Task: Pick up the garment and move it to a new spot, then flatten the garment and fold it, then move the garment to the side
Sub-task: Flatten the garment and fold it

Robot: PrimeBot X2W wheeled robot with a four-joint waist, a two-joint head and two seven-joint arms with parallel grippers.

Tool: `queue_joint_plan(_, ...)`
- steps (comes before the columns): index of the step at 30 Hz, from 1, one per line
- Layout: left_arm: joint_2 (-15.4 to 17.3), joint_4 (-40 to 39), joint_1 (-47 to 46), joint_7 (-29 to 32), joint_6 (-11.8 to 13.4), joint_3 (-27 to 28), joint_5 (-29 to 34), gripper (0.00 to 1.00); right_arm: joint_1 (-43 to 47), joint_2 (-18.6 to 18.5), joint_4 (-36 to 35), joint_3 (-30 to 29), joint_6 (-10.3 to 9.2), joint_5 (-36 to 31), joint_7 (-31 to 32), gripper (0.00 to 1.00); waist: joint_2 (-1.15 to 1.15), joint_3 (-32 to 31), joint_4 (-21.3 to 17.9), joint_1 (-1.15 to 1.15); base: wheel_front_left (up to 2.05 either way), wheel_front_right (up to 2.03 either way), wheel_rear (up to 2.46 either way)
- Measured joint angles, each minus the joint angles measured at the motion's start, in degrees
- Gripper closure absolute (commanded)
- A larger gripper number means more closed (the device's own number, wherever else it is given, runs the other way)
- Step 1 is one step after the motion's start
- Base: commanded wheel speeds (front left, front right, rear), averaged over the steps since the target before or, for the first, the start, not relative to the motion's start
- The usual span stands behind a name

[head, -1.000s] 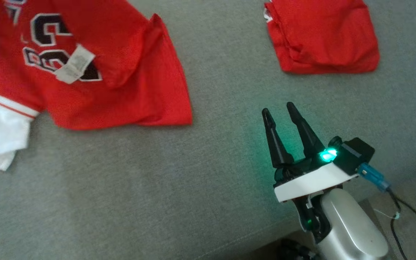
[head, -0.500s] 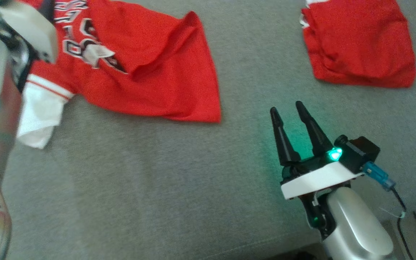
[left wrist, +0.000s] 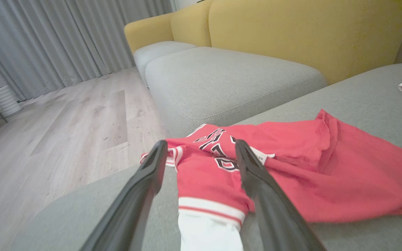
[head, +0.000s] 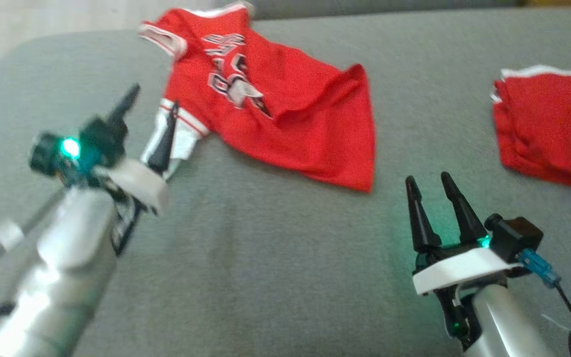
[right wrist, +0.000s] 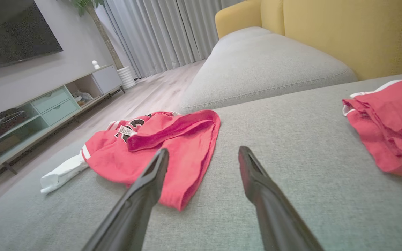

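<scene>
The garment (head: 285, 114) is a red jersey with black lettering and a white sleeve (head: 181, 141), lying crumpled on the grey cushion (head: 275, 258). My left gripper (head: 154, 99) is open at the sleeve end. In the left wrist view the left gripper (left wrist: 201, 143) has its two fingers on either side of the white sleeve (left wrist: 208, 233), with the jersey (left wrist: 309, 174) spread beyond; nothing is gripped. My right gripper (head: 427, 178) is open over bare cushion, right of the jersey's hem. The right wrist view puts the right gripper (right wrist: 203, 150) just short of the garment (right wrist: 173, 139).
A second, folded red garment (head: 553, 144) lies at the right of the cushion, also as the folded garment (right wrist: 389, 125). Past the cushion's left edge are a wooden floor (left wrist: 65, 132), another grey seat (left wrist: 229, 80) with a yellow back, and a TV cabinet (right wrist: 47, 108).
The head camera has swung, shifting the whole picture right and down. My left arm has come into view and drawn back from over the jersey to its white sleeve. The right gripper stays open.
</scene>
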Motion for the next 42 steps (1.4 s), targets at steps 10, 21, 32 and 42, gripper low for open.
queue_joint_plan(10,-1.0,-24.8,26.8,-0.2,11.5,8.3,2.3,0.00,2.5,0.0,0.5,-1.1,0.00,-0.9,0.0,0.00,0.00,-5.1,6.9,-0.01,0.00,0.00,0.00)
queue_joint_plan(21,-2.3,-29.3,30.3,-0.2,11.2,12.0,4.6,0.00,1.1,0.0,1.4,-1.3,0.00,-6.9,4.2,0.00,0.00,-3.2,9.3,0.02,0.00,0.00,0.00)
queue_joint_plan(32,-6.6,-28.5,29.5,-0.2,8.6,13.0,5.2,0.00,-6.8,0.0,10.6,-3.3,0.00,-17.9,15.5,0.00,0.00,0.2,12.2,0.02,0.00,0.00,0.00)
queue_joint_plan(42,-8.3,-27.0,28.3,-0.2,6.7,16.4,7.3,0.00,-10.8,0.0,15.4,-8.6,0.01,-23.7,19.2,1.00,0.00,1.3,13.6,0.02,0.00,0.00,0.00)
